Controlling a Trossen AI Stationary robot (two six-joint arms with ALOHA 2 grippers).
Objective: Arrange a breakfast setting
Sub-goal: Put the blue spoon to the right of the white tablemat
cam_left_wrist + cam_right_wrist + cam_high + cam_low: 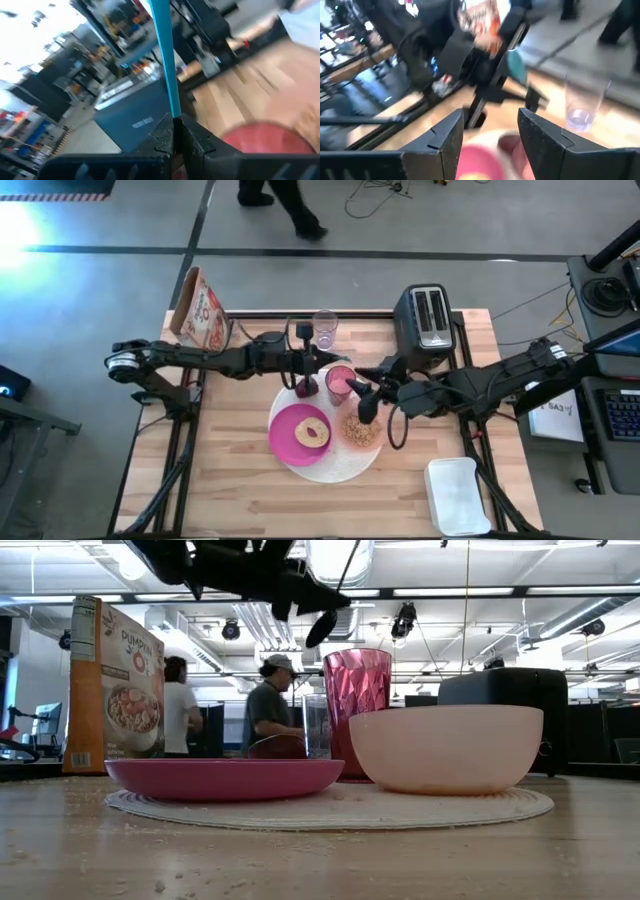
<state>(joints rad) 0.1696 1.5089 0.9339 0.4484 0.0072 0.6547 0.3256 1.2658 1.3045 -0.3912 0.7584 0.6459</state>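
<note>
— Crumbs (pixel 120 860) are lying across the table (pixel 560 860) nearest your low camera. What are you seeing past them?

— You're looking at the magenta plate (pixel 225 778) and the peach bowl (pixel 446 748) sitting side by side on the white placemat (pixel 330 808), with the tumbler (pixel 357 700) standing behind them.

— Where is your left gripper (pixel 303 370) working?

— It's hovering over the far edge of the white placemat, just beside the tumbler. Its fingers (pixel 165 137) are pinching the spoon (pixel 165 55) by its teal handle, and the dark spoon head is showing above the tumbler in the low view.

— And your right gripper (pixel 366 393)?

— It's hanging between the tumbler and the bowl, its fingers (pixel 445 137) spread wide with nothing between them.

— Food?

— The bagel (pixel 313 432) is lying on the magenta plate, and cereal (pixel 360 430) is filling the bowl.
</note>
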